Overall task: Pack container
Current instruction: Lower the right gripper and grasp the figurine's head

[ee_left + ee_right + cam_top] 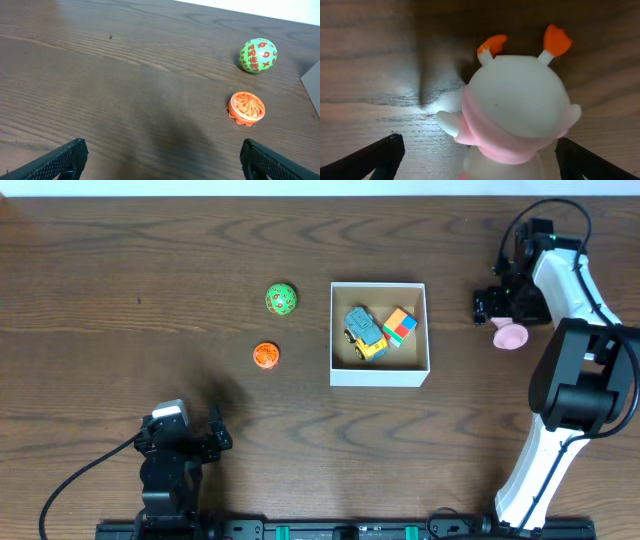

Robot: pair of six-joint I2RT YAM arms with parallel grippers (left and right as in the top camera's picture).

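From overhead, the square shallow container point(380, 377) with white walls and a brown cardboard floor sits mid-counter point(120, 330), holding a blue-and-yellow toy truck point(364, 332) and a multicoloured cube point(399, 327). My right fingers point(487, 307) hang wide by a white-and-pink plastic figurine point(510, 335) just right of the container. My left fingers point(219, 435), also wide and empty, sit near the front edge, well apart from a green patterned ball point(281, 299) and an orange ribbed disc point(265, 356) lying left of the container. My left wrist view puts the ball and disc ahead to the right. My right wrist view shows the figurine directly below, centred between both tips, orange-tipped antennae pointing away. I judge the right arm nearer for this pick, with the container lying to its left.
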